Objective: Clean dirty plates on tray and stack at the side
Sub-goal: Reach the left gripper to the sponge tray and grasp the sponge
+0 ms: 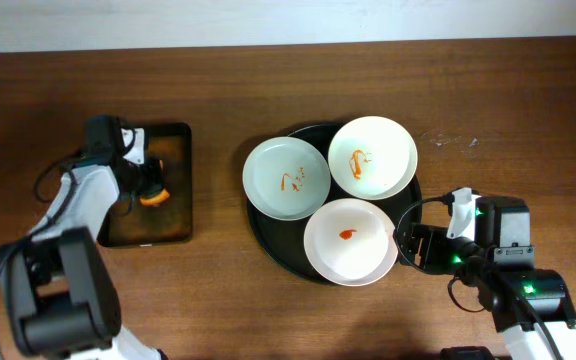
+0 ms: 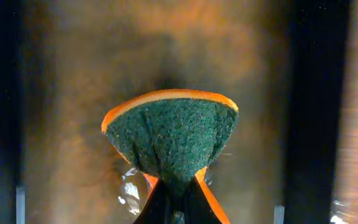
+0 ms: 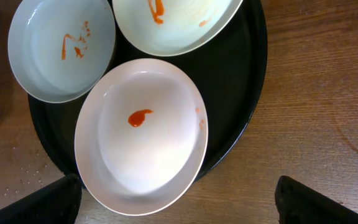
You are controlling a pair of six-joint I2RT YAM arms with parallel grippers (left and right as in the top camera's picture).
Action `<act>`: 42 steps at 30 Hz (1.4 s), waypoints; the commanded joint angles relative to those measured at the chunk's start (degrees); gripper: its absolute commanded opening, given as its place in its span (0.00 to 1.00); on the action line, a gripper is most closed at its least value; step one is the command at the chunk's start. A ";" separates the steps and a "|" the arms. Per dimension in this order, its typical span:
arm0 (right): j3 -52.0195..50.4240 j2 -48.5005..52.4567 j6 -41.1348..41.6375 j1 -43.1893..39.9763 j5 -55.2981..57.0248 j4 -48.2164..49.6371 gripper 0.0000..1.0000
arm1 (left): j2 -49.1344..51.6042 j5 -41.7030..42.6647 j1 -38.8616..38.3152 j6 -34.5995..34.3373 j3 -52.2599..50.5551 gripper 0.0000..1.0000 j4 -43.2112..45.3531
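Three white plates with red sauce marks sit on a round black tray [image 1: 268,235]: a left plate [image 1: 286,178], a back right plate [image 1: 372,157] and a front plate [image 1: 349,241]. My left gripper [image 1: 151,190] is shut on an orange sponge with a green scrub face [image 2: 173,134], over a small dark rectangular tray [image 1: 173,215]. My right gripper [image 1: 408,245] is open and empty, beside the front plate's right edge. In the right wrist view the front plate [image 3: 142,134] lies between the spread fingers [image 3: 179,199].
The brown wooden table [image 1: 268,320] spreads around both trays. The small dark tray's bottom [image 2: 61,124] looks wet and brownish. A few specks lie on the table at the back right [image 1: 448,142].
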 commanded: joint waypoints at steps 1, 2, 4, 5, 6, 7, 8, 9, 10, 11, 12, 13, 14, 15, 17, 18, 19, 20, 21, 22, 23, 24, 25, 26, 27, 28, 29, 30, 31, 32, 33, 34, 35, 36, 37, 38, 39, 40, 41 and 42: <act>0.96 -0.17 0.28 0.37 1.44 -0.37 1.00 | -9.73 4.90 -0.02 0.24 0.85 0.01 -2.49; 0.96 -0.17 0.28 0.37 1.60 -0.48 1.00 | -10.69 5.38 0.00 0.24 0.85 0.00 -4.26; 0.96 -0.17 0.31 0.37 1.60 -0.74 1.00 | -10.82 7.48 0.04 0.22 0.85 0.01 -7.50; 0.96 -0.17 0.31 0.37 1.60 -0.87 1.00 | -10.82 8.02 0.04 0.24 0.85 0.01 -8.52; 0.96 -0.17 0.28 0.37 1.60 -1.16 1.00 | -10.82 8.57 0.04 0.26 0.85 0.00 -8.74; 0.96 -0.17 0.28 0.37 1.60 -1.31 0.99 | -10.82 10.62 0.04 0.31 0.85 0.01 -8.72; 0.96 -0.17 0.28 0.37 1.60 -1.31 1.00 | -10.82 14.19 0.04 0.92 0.85 0.01 -8.70; 0.96 -0.17 0.28 0.37 1.60 -1.31 1.00 | -10.82 18.80 0.11 2.51 0.85 0.01 -8.63; 0.96 -0.17 0.28 0.37 1.60 -1.31 0.99 | -10.82 21.64 0.46 2.95 0.85 0.01 -8.46; 0.96 -0.17 0.28 0.37 1.60 -1.31 1.00 | -10.82 23.28 0.90 3.56 0.85 0.01 -8.48; 0.96 -0.17 0.28 0.37 1.60 -1.31 0.99 | -10.82 26.45 2.19 4.87 0.85 0.00 -8.66; 0.96 -0.17 0.28 0.37 1.60 -1.31 0.99 | -10.82 29.31 3.41 5.90 0.85 0.01 -8.72; 0.96 -0.15 0.28 0.37 1.60 -1.31 0.99 | -10.82 33.33 5.27 6.82 0.83 0.00 -8.70; 0.96 -0.17 0.28 0.37 1.60 -1.31 0.99 | -10.82 36.41 6.60 7.43 0.83 0.01 -8.70; 0.96 -0.15 0.28 0.37 1.60 -1.31 0.99 | -10.82 43.87 9.81 9.38 0.81 0.00 -8.87; 0.96 -0.17 0.28 0.37 1.60 -1.31 0.99 | -10.82 47.12 11.37 10.56 0.81 0.01 -9.14; 0.96 -0.17 0.28 0.37 1.60 -1.31 1.00 | -10.82 49.27 12.46 11.43 0.81 0.00 -9.31; 0.96 -0.15 0.28 0.37 1.60 -1.31 0.99 | -10.82 51.69 13.73 12.33 0.81 0.00 -9.64; 0.96 -0.15 0.28 0.37 1.60 -1.31 0.99 | -10.82 53.16 14.58 12.35 0.81 0.00 -9.75; 0.96 -0.15 0.28 0.37 1.60 -1.31 0.99 | -10.82 54.12 15.23 12.35 0.81 0.01 -9.75; 0.96 -0.15 0.28 0.37 1.60 -1.31 0.99 | -10.82 54.99 15.85 12.35 0.81 0.00 -9.79; 0.96 -0.15 0.28 0.37 1.60 -1.31 0.99 | -10.82 55.65 16.35 12.33 0.81 0.00 -9.77; 0.96 -0.15 0.28 0.37 1.60 -1.31 0.99 | -10.82 55.65 16.57 12.35 0.81 0.01 -9.77; 0.96 -0.15 0.28 0.37 1.60 -1.31 0.99 | -10.82 55.65 16.65 12.35 0.81 0.01 -9.77; 0.96 -0.15 0.28 0.37 1.60 -1.31 0.99 | -10.82 55.65 16.65 12.35 0.81 0.01 -9.77; 0.96 -0.15 0.28 0.37 1.60 -1.31 0.99 | -10.82 55.65 16.65 12.33 0.81 0.00 -9.79; 0.96 -0.15 0.28 0.37 1.60 -1.31 0.99 | -10.82 55.69 16.65 12.33 0.81 0.00 -9.79; 0.96 -0.15 0.28 0.37 1.60 -1.31 0.99 | -10.82 55.69 16.65 12.33 0.81 0.01 -9.79; 0.96 -0.15 0.28 0.37 1.60 -1.31 0.99 | -10.82 55.87 16.65 12.33 0.81 0.01 -9.77; 0.96 -0.15 0.31 0.37 1.60 -1.31 0.99 | -10.82 55.84 16.65 12.33 0.81 0.01 -9.79; 0.96 -0.15 0.28 0.37 1.60 -1.31 0.99 | -10.82 55.84 16.65 12.33 0.81 0.01 -9.77; 0.96 -0.15 0.28 0.37 1.60 -1.31 0.99 | -10.82 55.84 16.65 12.33 0.81 0.00 -9.79; 0.96 -0.15 0.31 0.37 1.60 -1.31 0.99 | -10.82 55.84 16.65 12.33 0.81 0.00 -9.77; 0.96 -0.15 0.31 0.37 1.60 -1.33 0.99 | -10.82 55.84 16.65 12.33 0.81 0.01 -9.79; 0.96 -0.15 0.31 0.37 1.60 -1.33 0.99 | -10.82 55.84 16.65 12.33 0.81 0.01 -9.79; 0.96 -0.15 0.28 0.37 1.60 -1.33 0.99 | -10.82 55.84 16.65 12.33 0.81 0.00 -9.79; 0.96 -0.15 0.28 0.37 1.60 -1.36 0.99 | -10.82 55.82 16.65 12.31 0.81 0.00 -9.79; 0.96 -0.15 0.31 0.37 1.60 -1.38 0.99 | -10.82 55.84 16.65 12.31 0.81 0.00 -9.79; 0.96 -0.15 0.28 0.37 1.60 -1.51 0.99 | -10.82 55.82 16.65 12.31 0.81 0.01 -9.79; 0.96 -0.15 0.28 0.37 1.60 -1.62 0.99 | -10.82 55.84 16.65 12.31 0.81 0.00 -9.79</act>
